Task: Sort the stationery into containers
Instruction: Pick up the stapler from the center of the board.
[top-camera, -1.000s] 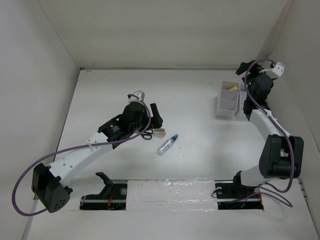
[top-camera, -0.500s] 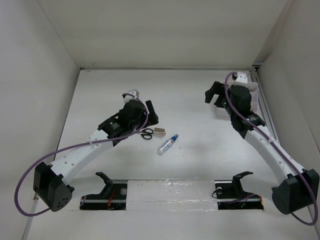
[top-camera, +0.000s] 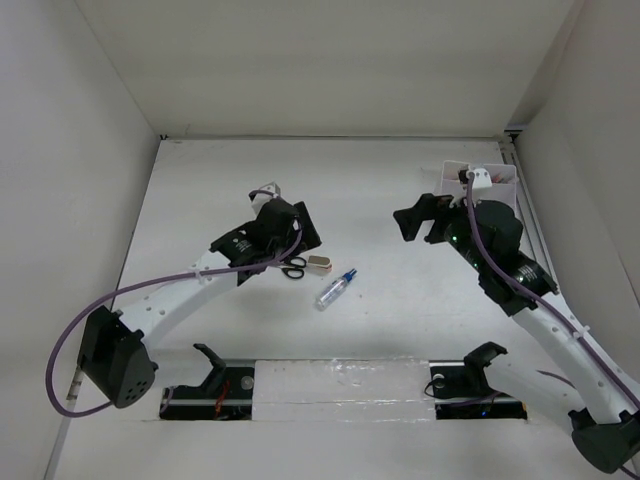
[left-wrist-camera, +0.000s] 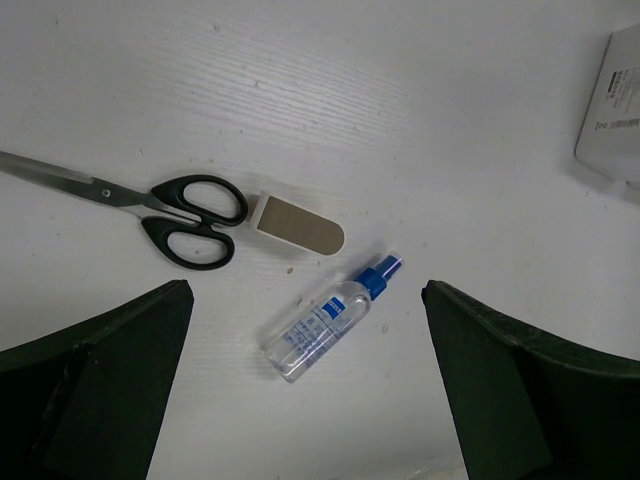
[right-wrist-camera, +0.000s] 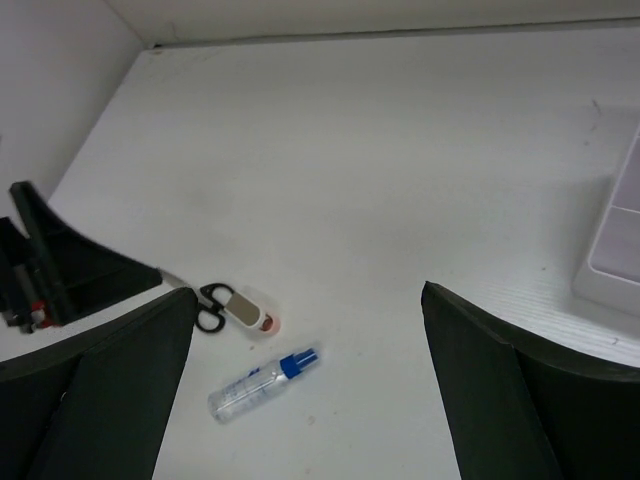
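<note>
Left gripper (top-camera: 303, 228): fingers apart, empty, left of centre in the top view. Right gripper (top-camera: 420, 214): apart, empty, right of centre. Scissors (left-wrist-camera: 188, 222), beige block (left-wrist-camera: 298, 224) just beside their handles, blue-capped bottle (left-wrist-camera: 328, 320): frame centre. White bin (top-camera: 508, 184): upper right.

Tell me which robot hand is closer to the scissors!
Left. The left gripper hangs close to the scissors, on their far side. The right gripper is much farther off to their right, past the beige block and the blue-capped bottle.
</note>
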